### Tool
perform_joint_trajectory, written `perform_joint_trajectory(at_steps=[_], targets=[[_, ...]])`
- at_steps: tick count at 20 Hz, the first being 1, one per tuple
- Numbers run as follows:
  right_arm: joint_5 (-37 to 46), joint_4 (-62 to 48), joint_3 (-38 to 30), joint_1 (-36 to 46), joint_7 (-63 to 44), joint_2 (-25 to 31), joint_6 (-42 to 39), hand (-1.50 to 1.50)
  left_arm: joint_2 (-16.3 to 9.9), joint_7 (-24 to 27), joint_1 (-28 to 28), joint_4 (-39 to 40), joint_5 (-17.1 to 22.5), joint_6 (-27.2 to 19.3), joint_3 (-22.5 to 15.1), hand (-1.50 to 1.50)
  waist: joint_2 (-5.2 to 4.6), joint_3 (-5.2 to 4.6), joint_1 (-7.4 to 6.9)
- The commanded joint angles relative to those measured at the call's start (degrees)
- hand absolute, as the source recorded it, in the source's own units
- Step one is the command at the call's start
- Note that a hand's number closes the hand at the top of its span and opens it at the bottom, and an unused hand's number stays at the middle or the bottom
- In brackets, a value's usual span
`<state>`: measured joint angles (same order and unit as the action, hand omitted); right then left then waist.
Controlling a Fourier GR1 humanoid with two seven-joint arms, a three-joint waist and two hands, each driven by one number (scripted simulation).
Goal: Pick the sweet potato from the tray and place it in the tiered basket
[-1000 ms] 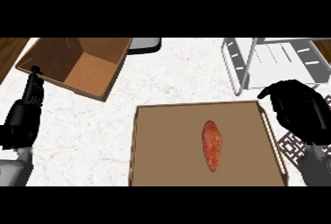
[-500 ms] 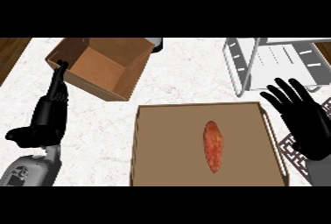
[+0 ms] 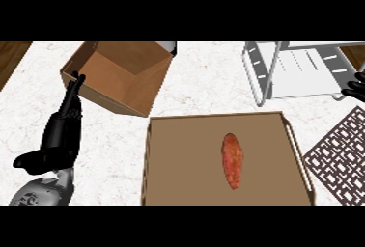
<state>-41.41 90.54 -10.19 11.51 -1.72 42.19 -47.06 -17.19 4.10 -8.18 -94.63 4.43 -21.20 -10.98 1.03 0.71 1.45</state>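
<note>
The orange-red sweet potato (image 3: 231, 160) lies lengthwise near the middle of the brown tray (image 3: 182, 154), with nothing touching it. At the back right stands the white tiered basket (image 3: 299, 72). My left hand (image 3: 61, 137) is on the counter left of the tray, open, its straight fingers pointing away and reaching the near wall of a cardboard box. Only a small black part of my right hand (image 3: 357, 88) shows at the view's right edge, beside the basket and away from the sweet potato.
An open cardboard box (image 3: 121, 77) stands at the back left, close to the tray's far left corner. A dark latticed mat (image 3: 342, 149) lies right of the tray. White marbled counter (image 3: 206, 72) shows between box and basket.
My right hand has moved from above the tray's right rim out to the view's right edge. My left hand has moved to the right, and the box has shifted with it. The sweet potato has not moved.
</note>
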Motion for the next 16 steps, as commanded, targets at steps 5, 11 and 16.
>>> perform_joint_trajectory(at_steps=[5,11,16], targets=[[20.38,16.15,0.35,5.13,-3.24,8.47,-0.32,-1.5,2.48,-6.05,2.52,2.17,-0.88,-0.07,-4.59,0.0,-0.8,-0.73,-0.65],[24.69,25.33,7.11,4.29,-11.68,6.89,3.34,-1.5,3.25,-5.54,2.25,2.77,-1.55,0.04,-4.54,0.0,-0.94,-0.81,-1.05],[22.43,30.44,10.56,5.25,-19.8,6.08,5.9,-1.5,3.62,-5.06,0.12,5.44,-2.24,0.43,-3.55,0.0,-1.0,-0.83,-0.84]])
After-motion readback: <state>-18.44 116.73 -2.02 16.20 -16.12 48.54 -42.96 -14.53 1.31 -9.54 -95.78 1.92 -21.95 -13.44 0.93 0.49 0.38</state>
